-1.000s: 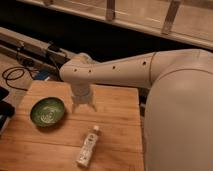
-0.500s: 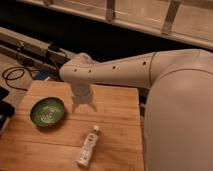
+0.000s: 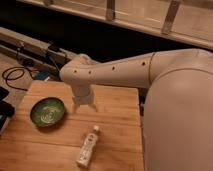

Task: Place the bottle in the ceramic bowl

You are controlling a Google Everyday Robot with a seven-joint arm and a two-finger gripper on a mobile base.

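The bottle point(image 3: 87, 146) lies on its side on the wooden table point(image 3: 117, 125), near the front, cap pointing away from me. The green ceramic bowl point(image 3: 47, 111) sits on the table's left part, with nothing in it. My gripper point(image 3: 84, 106) hangs from the white arm above the table, just right of the bowl and above the bottle's cap end, apart from both. Its two pale fingers point down with a gap between them and nothing held.
The white arm point(image 3: 150, 75) and body fill the right side of the view. A dark object point(image 3: 4, 107) sits at the table's left edge. Cables point(image 3: 15, 75) lie on the floor behind the table at the left.
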